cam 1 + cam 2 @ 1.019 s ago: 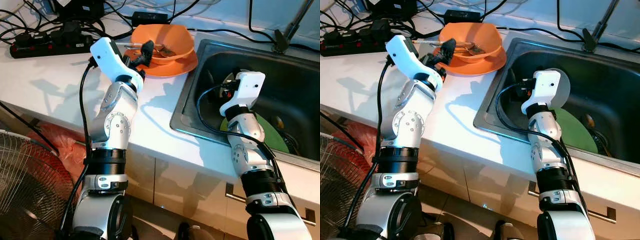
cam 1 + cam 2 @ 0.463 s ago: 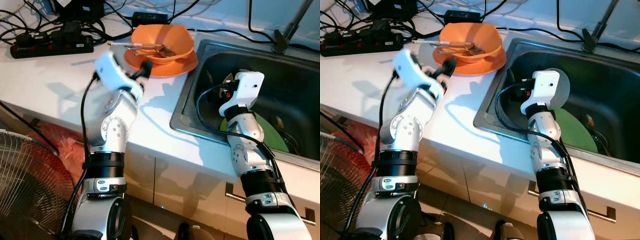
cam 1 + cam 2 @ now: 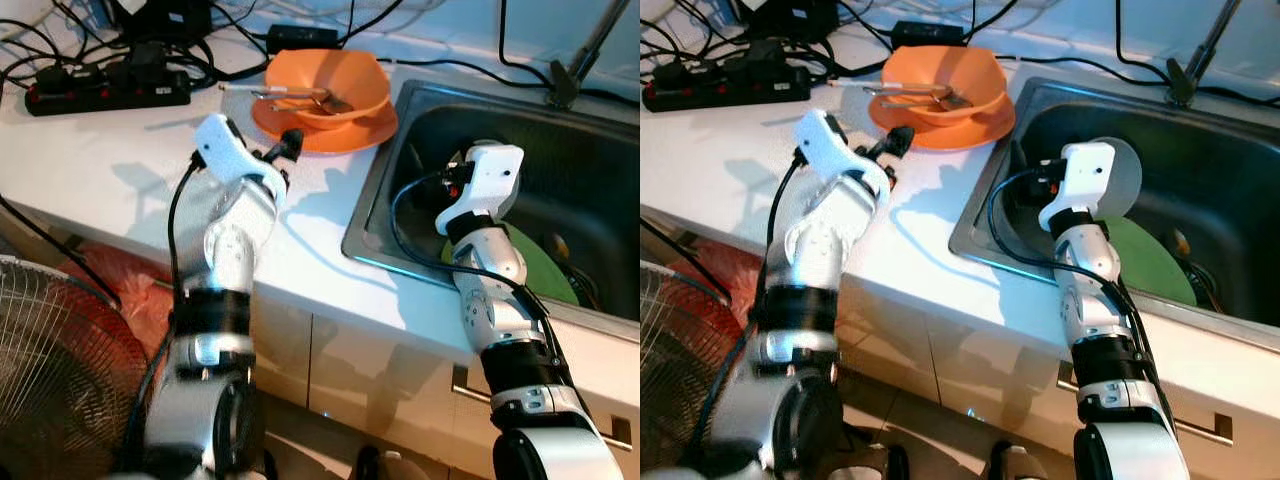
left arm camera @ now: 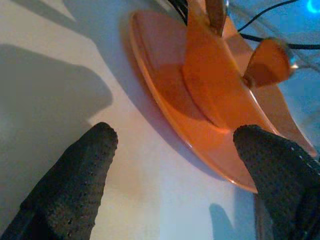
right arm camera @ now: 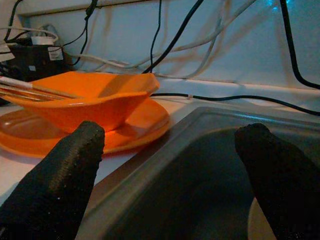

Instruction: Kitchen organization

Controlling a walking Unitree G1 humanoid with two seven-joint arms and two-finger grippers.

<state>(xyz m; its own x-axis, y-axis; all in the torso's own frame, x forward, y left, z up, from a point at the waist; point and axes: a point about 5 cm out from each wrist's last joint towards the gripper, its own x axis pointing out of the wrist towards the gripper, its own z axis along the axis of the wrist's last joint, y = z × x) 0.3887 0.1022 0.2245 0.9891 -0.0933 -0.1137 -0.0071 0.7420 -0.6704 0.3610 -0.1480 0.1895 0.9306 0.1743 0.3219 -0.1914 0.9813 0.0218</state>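
An orange bowl (image 3: 330, 78) stands on an orange plate (image 3: 345, 130) at the back of the white counter (image 3: 120, 160), just left of the sink. Cutlery (image 3: 295, 97) lies across the bowl, one handle sticking out to the left. My left gripper (image 3: 285, 146) hovers open and empty over the counter beside the plate's near left rim (image 4: 165, 120). My right gripper (image 5: 172, 135) is open and empty above the sink (image 3: 400, 110), by its left wall, facing the bowl (image 5: 85, 97).
A green plate (image 3: 545, 268) and a pale round dish (image 3: 1127, 170) lie in the sink behind my right arm. A power strip (image 3: 105, 90) with tangled cables sits at the back left. The tap's stem (image 3: 580, 55) stands behind the sink. A floor fan (image 3: 50, 370) is low on the left.
My left gripper has drawn back from the bowl toward the counter's front and dropped lower. The cutlery stays in the bowl. The right arm has not moved.
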